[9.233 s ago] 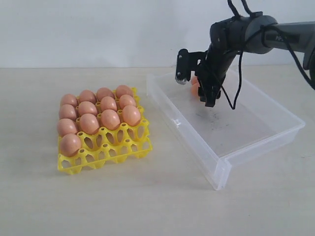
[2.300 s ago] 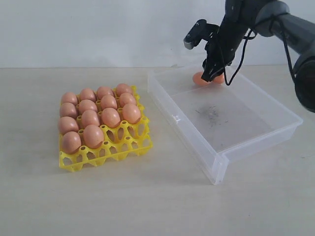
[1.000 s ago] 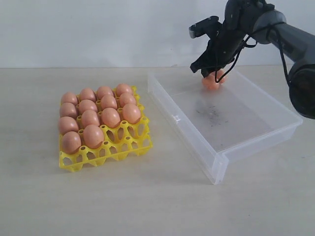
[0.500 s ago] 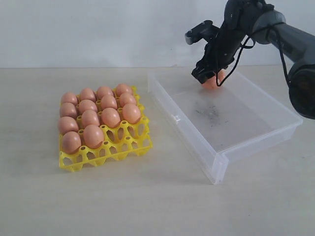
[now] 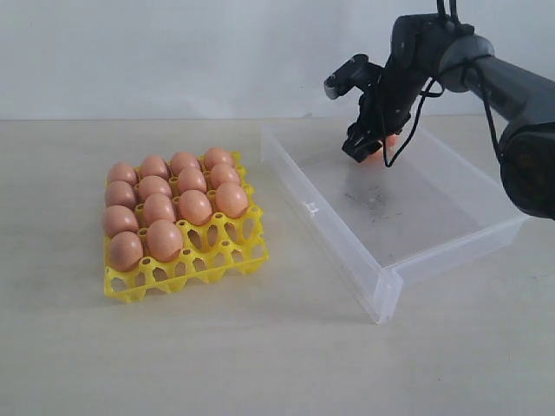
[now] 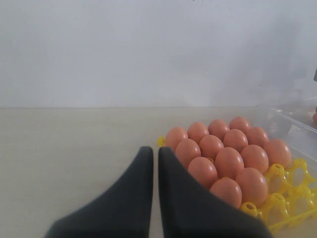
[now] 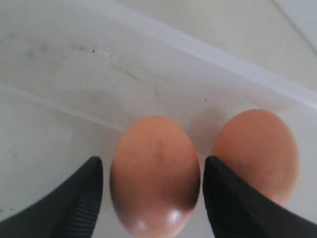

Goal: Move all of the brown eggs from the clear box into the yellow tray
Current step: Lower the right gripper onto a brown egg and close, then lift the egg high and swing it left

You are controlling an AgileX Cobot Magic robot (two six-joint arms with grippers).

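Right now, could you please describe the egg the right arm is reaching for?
Find the clear box, right of the yellow tray. At its far wall the right arm's fingers stand open. The brown egg between them is the one; its neighbour lies just outside them.

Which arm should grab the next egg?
Right. The right claw is open around a brown egg in the clear box; the left claw is shut, near the yellow tray.
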